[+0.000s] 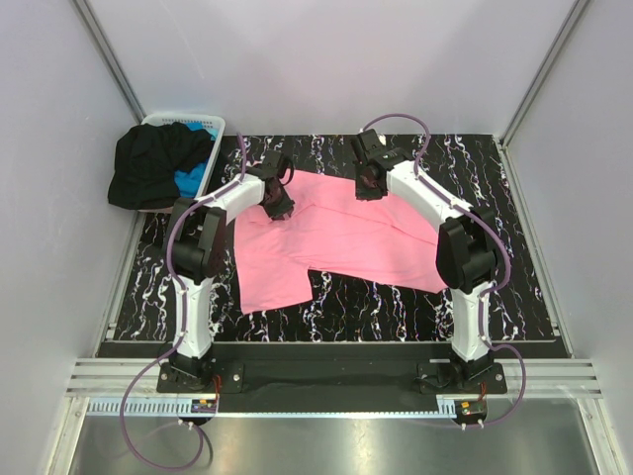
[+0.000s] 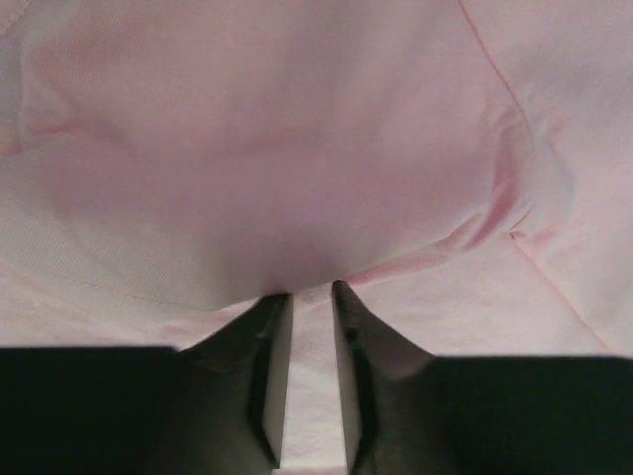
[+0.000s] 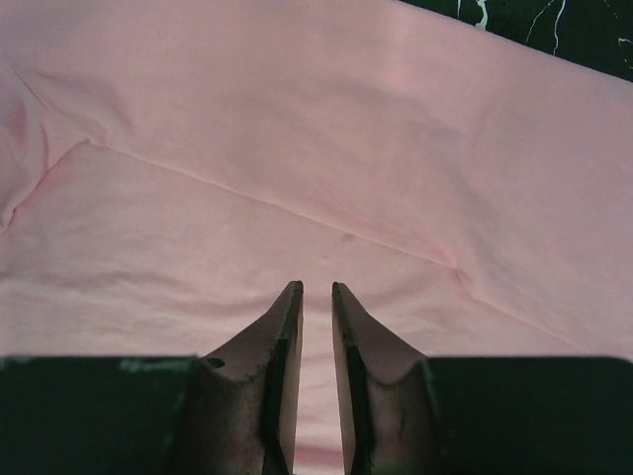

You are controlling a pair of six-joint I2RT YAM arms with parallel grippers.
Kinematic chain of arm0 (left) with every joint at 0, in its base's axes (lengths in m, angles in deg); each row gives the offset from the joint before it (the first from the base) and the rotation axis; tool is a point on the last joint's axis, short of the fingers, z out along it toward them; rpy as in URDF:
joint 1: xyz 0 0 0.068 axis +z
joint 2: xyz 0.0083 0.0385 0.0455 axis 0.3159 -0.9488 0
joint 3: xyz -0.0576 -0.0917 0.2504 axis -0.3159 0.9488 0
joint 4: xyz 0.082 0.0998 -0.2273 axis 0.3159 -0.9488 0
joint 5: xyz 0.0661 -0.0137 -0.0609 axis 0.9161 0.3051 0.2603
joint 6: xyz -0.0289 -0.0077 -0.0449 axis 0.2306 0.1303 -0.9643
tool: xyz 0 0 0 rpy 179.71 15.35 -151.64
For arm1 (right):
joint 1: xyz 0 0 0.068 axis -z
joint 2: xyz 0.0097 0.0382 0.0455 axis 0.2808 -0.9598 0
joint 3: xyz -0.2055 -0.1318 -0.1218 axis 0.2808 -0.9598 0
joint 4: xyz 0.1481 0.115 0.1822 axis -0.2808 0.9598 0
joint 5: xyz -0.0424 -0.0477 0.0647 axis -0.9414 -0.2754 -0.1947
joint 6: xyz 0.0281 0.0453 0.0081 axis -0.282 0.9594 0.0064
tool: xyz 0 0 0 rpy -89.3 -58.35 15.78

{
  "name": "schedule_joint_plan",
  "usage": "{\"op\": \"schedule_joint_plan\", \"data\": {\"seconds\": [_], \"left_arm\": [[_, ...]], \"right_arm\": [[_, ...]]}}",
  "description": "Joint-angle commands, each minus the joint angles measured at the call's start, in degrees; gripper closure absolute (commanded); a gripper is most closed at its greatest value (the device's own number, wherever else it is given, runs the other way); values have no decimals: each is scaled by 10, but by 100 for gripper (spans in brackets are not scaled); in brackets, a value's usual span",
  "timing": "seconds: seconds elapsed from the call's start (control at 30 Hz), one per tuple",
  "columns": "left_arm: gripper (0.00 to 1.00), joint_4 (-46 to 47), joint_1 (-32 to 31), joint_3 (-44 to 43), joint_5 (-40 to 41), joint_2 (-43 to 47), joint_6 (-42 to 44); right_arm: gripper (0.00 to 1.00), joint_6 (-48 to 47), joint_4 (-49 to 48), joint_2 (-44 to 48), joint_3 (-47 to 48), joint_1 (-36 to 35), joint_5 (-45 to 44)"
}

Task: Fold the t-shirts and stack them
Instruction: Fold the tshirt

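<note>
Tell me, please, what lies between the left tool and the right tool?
Only the pink t-shirt: its cloth fills the stretch from the left tool to the right tool. The top view shows this.

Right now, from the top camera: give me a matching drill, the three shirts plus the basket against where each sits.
Things:
1 pink t-shirt
2 black t-shirt
3 blue t-shirt
4 basket

Places:
A peeking out from under black cloth
B spread across the marbled table
C far-left corner, beside the wall
D heaped over the basket, spilling over its left side

Pairs: 1-B, 2-D, 3-A, 4-C
</note>
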Motion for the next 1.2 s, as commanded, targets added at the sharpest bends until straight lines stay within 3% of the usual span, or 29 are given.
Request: {"op": "schedule_joint_plan", "data": {"seconds": [0.0, 0.07, 0.13, 0.33, 0.73, 0.8, 0.97, 1.17], "left_arm": [[78, 3, -1, -11, 5, 1, -4], [87, 3, -1, -11, 3, 0, -5], [87, 1, -2, -10, 4, 0, -5], [69, -6, -2, -1, 12, 8, -3], [67, -11, -3, 25, 20, 21, -3], [70, -11, -4, 24, 17, 19, -2], [96, -11, -5, 14, 6, 16, 1], [100, -14, -6, 16, 5, 36, 2]], "right_arm": [[75, 1, -12, 3, 5, 4, 3], [75, 2, -11, 3, 6, 4, 2], [76, 1, -10, 3, 5, 5, 1], [76, 3, -9, 2, 4, 5, 7], [76, 8, -10, -2, 4, 5, 13], [76, 8, -10, -2, 3, 5, 14], [76, 8, -10, -3, 4, 5, 15], [76, 8, -9, -7, 5, 4, 19]]}}
